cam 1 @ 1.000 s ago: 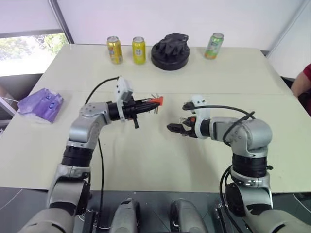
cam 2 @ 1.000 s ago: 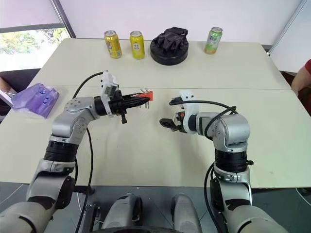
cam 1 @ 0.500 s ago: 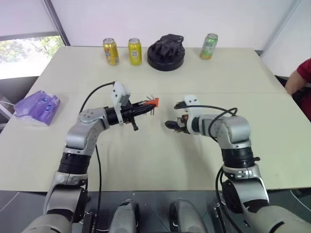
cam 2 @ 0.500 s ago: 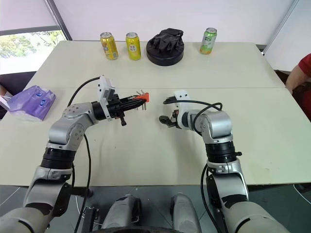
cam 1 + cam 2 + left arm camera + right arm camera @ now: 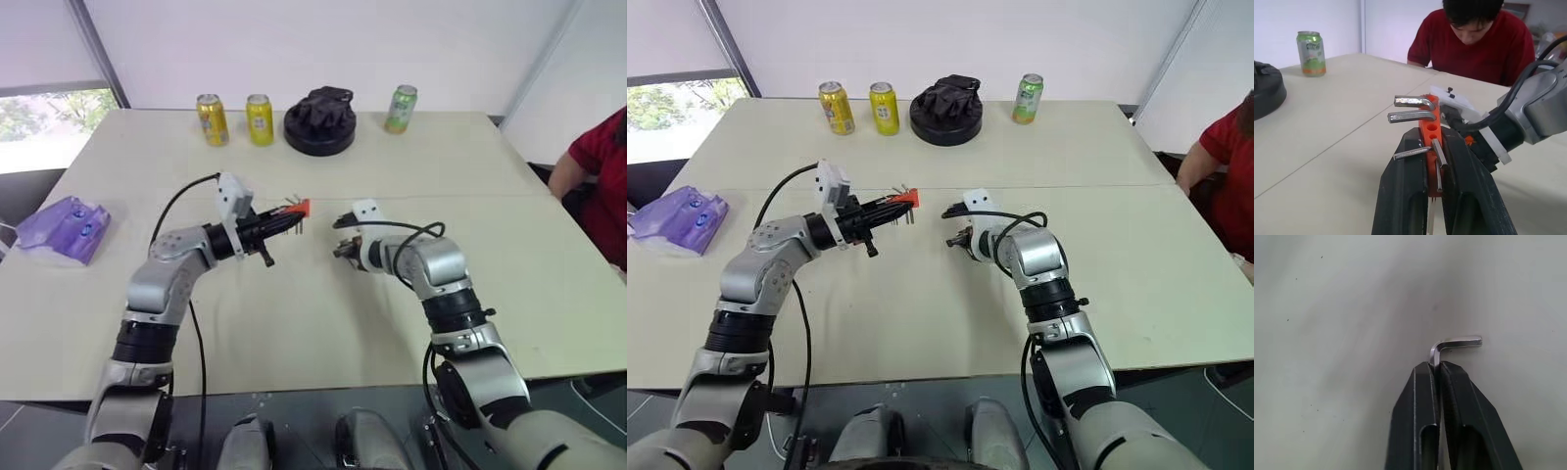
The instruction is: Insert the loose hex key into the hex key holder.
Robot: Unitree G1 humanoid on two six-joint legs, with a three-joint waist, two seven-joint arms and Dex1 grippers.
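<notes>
Left end effector (image 5: 1436,161) clamped on orange hex key holder (image 5: 1430,134), short keys sticking out frame-left. Green can (image 5: 1311,53) upper left on table (image 5: 1327,127); person in red top center; right arm (image 5: 1528,115) at right.

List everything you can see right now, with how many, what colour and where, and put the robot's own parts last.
Table: one, cream, under everything.
Cans: three, two yellow at far left, one green at far right.
Round black object: one, far edge, between the cans.
Purple packet: one, left edge.
Person: one, red top, at the right.
Hex key holder: one, orange, in left gripper, above the table.
Loose hex key: one, silver, in right gripper.
Left gripper: black, shut on holder.
Right gripper: black, shut on key.
</notes>
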